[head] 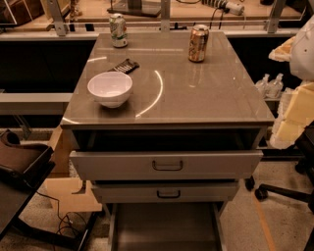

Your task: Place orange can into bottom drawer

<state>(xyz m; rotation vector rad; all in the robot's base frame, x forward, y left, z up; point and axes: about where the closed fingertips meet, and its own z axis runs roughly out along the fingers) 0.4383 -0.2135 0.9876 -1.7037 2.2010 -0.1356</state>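
Partly cut off, bottom drawer (167,228) open, orange can (198,43) on countertop (196,93), gripper partly seen.

You're in a lab or workshop. A grey metal drawer cabinet (167,166) on castors stands on a speckled hard floor (279,220). Metal framing (58,19) and a cable (214,17) cross the workbench (93,9) along the top. A swivel-chair base (282,192) sits lower right. Your gripper is partly in frame at the right edge.
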